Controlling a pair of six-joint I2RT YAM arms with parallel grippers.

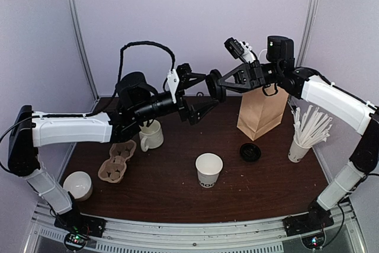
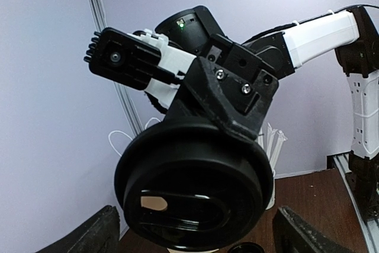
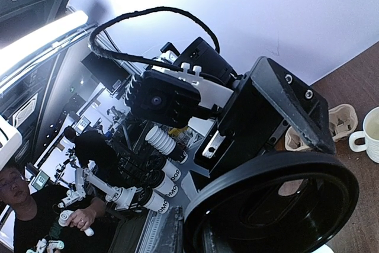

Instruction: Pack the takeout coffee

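The takeout coffee cup (image 1: 208,169), white paper with dark letters, stands open-topped on the brown table near the front middle. Its black plastic lid (image 1: 214,85) is up in the air with my right gripper (image 1: 220,82) shut on its rim. In the right wrist view the lid (image 3: 272,205) fills the lower right, pinched at its edge by my right gripper (image 3: 192,238). My left gripper (image 1: 204,94) faces it, open. In the left wrist view the lid (image 2: 192,188) hangs just ahead of my left gripper (image 2: 198,236), clear of both fingers (image 2: 89,232).
A brown paper bag (image 1: 260,111) stands at the back right, with a white cup of straws (image 1: 302,140) beside it. A second black lid (image 1: 250,152) lies flat on the table. A cream mug (image 1: 151,135), a pulp cup carrier (image 1: 117,161) and a white bowl (image 1: 78,185) sit on the left.
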